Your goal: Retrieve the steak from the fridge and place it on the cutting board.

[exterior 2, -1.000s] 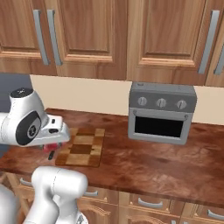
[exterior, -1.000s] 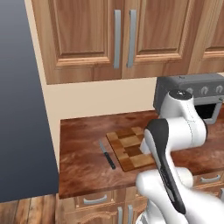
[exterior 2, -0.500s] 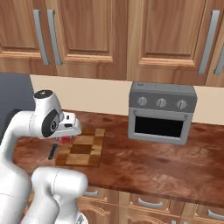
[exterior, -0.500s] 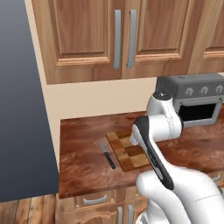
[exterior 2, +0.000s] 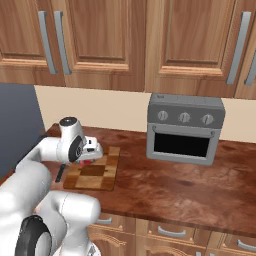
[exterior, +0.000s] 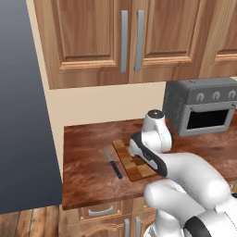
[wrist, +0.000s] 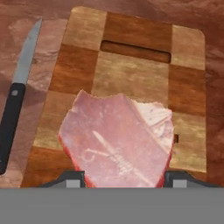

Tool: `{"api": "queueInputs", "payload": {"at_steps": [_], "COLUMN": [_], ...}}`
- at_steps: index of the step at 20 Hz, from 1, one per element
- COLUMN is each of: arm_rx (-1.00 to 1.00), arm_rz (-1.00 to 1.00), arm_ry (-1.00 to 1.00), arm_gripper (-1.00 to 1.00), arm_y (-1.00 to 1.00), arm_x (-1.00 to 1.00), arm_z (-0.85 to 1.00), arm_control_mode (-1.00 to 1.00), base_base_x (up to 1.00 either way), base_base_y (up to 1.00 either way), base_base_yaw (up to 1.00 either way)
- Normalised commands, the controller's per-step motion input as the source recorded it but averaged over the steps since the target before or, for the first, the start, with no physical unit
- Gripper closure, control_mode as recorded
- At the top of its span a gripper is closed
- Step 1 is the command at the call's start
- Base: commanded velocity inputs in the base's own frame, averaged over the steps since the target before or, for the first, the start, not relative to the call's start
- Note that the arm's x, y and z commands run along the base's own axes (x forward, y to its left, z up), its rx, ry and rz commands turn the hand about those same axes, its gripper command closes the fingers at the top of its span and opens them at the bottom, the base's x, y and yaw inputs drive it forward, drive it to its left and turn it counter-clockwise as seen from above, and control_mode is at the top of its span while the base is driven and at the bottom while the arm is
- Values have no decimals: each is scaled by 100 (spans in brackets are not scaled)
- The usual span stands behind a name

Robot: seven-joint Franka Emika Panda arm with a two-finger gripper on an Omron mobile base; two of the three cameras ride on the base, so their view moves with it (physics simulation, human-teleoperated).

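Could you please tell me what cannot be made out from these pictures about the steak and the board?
- Steak: hand view, near edge cut off below.
- Cutting board: left base view, far half hidden by the arm.
- End effector: right base view, fingertips too small; whether the steak touches the board is unclear.

The steak (wrist: pixel 117 140) hangs clamped between the gripper's (wrist: pixel 124 178) 2 fingertips (wrist: pixel 72 178), over the near half of the checkered cutting board (wrist: pixel 131 70). A black-handled knife (wrist: pixel 16 94) lies on the wooden countertop (wrist: pixel 214 92) beside the board's left edge.
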Motion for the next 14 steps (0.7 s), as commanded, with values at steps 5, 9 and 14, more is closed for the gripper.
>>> {"api": "queueInputs", "payload": {"at_steps": [5, 9, 14], "arm_rx": [0, 0, 0], "arm_rz": [0, 0, 0], "arm_ry": [0, 0, -2], "arm_gripper": [100, -100, -100], "arm_y": [0, 1, 1], "arm_x": [93, 70, 32], "arm_z": [-33, -33, -20], "arm_control_mode": [-100, -100, -100], "base_base_x": [0, 0, 0], "base_base_y": [0, 0, 0], "base_base_yaw": [0, 0, 0]}}
